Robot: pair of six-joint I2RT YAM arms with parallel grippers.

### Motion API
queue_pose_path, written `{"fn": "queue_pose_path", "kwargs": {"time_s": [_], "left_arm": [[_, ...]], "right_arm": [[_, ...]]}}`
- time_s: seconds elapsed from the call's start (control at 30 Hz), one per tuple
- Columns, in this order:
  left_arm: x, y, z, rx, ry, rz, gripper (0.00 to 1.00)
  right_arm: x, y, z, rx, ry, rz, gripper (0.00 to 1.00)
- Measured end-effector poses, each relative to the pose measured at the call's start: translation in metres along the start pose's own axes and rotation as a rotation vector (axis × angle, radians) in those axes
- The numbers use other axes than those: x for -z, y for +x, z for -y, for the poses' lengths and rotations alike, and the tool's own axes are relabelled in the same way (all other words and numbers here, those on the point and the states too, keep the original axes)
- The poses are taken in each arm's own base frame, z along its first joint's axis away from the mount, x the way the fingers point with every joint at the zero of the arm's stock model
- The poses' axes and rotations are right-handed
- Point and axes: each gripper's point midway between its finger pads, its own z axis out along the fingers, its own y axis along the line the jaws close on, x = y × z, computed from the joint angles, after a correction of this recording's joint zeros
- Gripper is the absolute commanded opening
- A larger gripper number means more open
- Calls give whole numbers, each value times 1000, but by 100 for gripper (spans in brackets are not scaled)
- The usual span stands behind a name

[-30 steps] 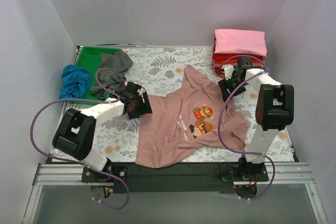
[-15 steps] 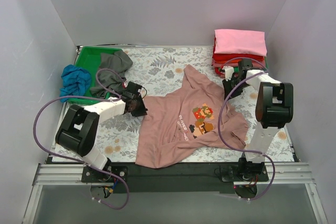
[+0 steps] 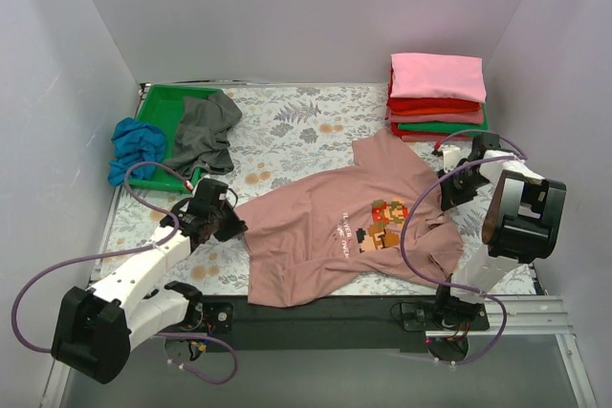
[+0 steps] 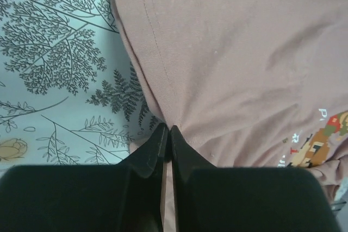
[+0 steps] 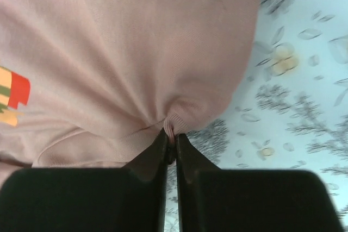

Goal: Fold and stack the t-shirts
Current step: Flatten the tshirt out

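A dusty-pink t-shirt [image 3: 325, 236] with a pixel chest graphic lies stretched across the middle of the table. My left gripper [image 3: 229, 225] is shut on its left hem edge; in the left wrist view the fingertips [image 4: 168, 130] pinch the pink cloth [image 4: 234, 52]. My right gripper [image 3: 446, 192] is shut on the shirt's right edge; in the right wrist view a ribbed fold sits between the fingertips [image 5: 171, 135], with the cloth [image 5: 136, 42] gathered into it. A stack of folded t-shirts [image 3: 437, 83], pink on top with red and green below, stands at the back right.
A green tray [image 3: 155, 104] sits at the back left, with a crumpled grey t-shirt [image 3: 206, 131] partly in it and a blue t-shirt [image 3: 134, 147] over its left rim. The floral table covering [image 3: 287, 126] lies bare behind the pink shirt. Grey walls enclose three sides.
Both grippers closed on the pink shirt's edges and moved nearer and outward. The shirt was pulled with them, toward the near edge and to the right.
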Motion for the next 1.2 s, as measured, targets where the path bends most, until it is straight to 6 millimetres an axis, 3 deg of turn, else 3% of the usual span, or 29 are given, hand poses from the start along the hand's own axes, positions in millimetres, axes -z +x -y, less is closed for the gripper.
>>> {"fn": "queue_pose_path", "kwargs": {"time_s": [0.07, 0.1, 0.23, 0.3, 0.33, 0.47, 0.57, 0.7, 0.87, 1.03, 1.2], "left_arm": [[3, 3, 2, 16, 15, -11, 0], [3, 5, 2, 23, 16, -21, 0], [7, 12, -1, 46, 10, -50, 1], [12, 13, 1, 56, 22, -51, 15], [15, 13, 2, 62, 29, -49, 27], [24, 11, 4, 84, 34, -44, 57], [29, 3, 6, 92, 21, -15, 69], [28, -13, 7, 95, -9, 36, 68], [-2, -27, -15, 123, -146, 41, 63], [-25, -31, -41, 150, -282, 18, 59], [-40, -40, -36, 130, -280, 22, 49]], "right_arm": [[0, 9, -6, 17, -18, -20, 25], [2, 12, -8, 27, -24, -25, 41], [14, 15, -16, 62, -34, -29, 54], [22, 11, -17, 76, -33, -20, 56], [27, 6, -18, 81, -36, -7, 56], [51, -34, -19, 121, -62, 97, 57], [64, -66, -31, 183, -126, 204, 57], [57, -78, -76, 266, -277, 236, 60], [41, -81, -132, 333, -458, 218, 60], [37, -79, -138, 312, -491, 222, 60], [31, -71, -138, 286, -495, 209, 60]]}}
